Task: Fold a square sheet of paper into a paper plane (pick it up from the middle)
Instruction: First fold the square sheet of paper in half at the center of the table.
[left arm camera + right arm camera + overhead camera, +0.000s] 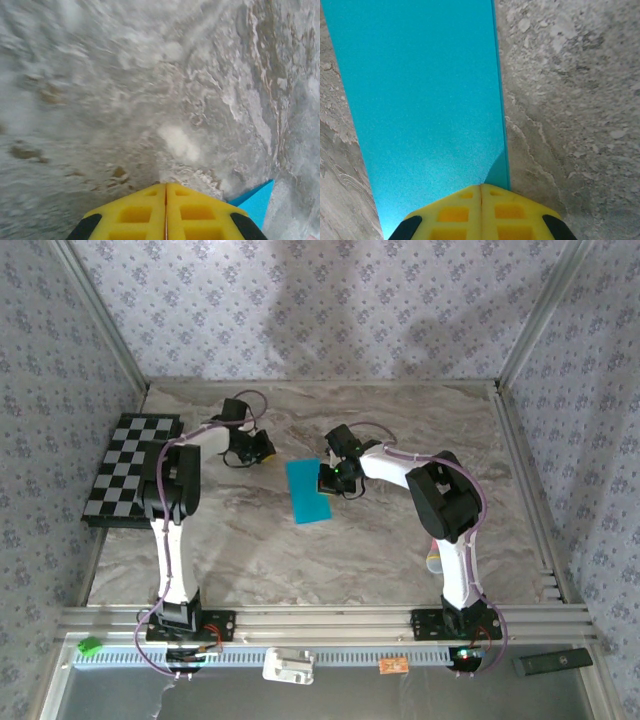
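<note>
The square sheet of paper [308, 492] lies mid-table as a narrow teal rectangle, folded lengthwise. My right gripper [325, 478] is shut, its yellow tips [481, 186] down on the paper [425, 100] close to its long right edge, with nothing between the fingers. My left gripper [262, 450] is shut too and hovers over bare marble to the paper's upper left. In the left wrist view its closed tips [166, 184] point at the table, and one paper corner [257, 200] shows at lower right. The paper is not yet a plane.
A black-and-white checkered board [133, 468] lies at the table's left edge. Patterned walls close in the back and both sides. Below the front rail sit a green piece [90, 646], a white item [288, 668] and a black bar [552, 661].
</note>
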Tool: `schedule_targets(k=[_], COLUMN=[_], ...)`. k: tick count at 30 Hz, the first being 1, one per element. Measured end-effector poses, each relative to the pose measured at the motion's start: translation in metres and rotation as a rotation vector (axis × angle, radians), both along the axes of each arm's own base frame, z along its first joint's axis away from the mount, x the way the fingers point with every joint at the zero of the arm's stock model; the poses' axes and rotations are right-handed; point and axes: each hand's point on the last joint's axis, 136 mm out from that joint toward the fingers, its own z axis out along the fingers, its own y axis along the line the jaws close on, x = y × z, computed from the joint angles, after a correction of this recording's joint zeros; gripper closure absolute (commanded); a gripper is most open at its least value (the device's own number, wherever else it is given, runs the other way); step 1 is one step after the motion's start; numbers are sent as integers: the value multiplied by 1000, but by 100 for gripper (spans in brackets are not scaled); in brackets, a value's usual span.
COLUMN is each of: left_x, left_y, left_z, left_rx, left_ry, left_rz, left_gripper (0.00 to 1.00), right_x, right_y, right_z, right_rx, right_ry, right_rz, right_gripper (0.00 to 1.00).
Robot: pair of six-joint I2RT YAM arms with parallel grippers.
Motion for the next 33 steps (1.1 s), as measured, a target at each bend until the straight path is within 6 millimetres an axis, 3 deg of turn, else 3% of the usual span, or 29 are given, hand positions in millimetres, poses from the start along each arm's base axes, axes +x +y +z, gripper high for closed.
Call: schedule_targets(k=[4, 8, 12, 19, 27, 33], left_x=[-14, -48, -79, -96, -91, -91], left_y=[-15, -56, -86, -69, -69, -69], left_z=[14, 30, 22, -7, -7, -8], left_rx=[8, -5, -2, 48, 43, 50], left_ry=[-10, -19, 17, 85, 66, 60], left_rz=[-34, -115, -172, -123, -117, -133], left_gripper=[91, 91, 92, 93, 93, 93], right_x=[1, 1, 1, 3, 9, 16], right_y=[1, 1, 1, 2, -16, -27], right_z=[5, 5, 6, 9, 14, 19], right_rx=[1, 3, 9, 28, 45, 55], right_ry=[0, 2, 7, 2, 11, 5], right_rz=[0, -2, -4, -3, -42, -69], right_gripper=[100, 100, 100, 99, 87, 85])
